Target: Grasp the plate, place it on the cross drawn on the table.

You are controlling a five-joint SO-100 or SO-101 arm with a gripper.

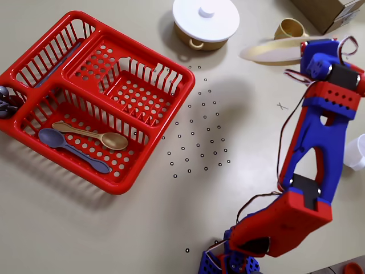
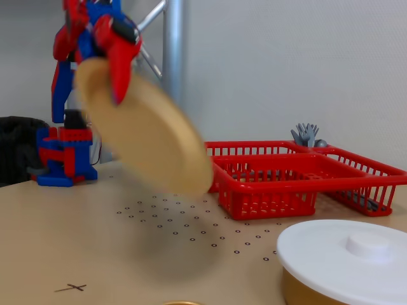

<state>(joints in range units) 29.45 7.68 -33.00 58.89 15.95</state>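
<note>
Currently the gripper [image 2: 117, 70] is clamped on the plate [image 2: 147, 139], holding it tilted in the air, apparently above the cross [image 1: 281, 105] on the table [image 1: 142, 228].

The red and blue arm stands on its base at the near edge of the bench in the overhead view and reaches up toward the far right corner. Its gripper [image 1: 305, 50] is high above the bench, jaws closed on the plate [image 1: 274, 50].
</note>
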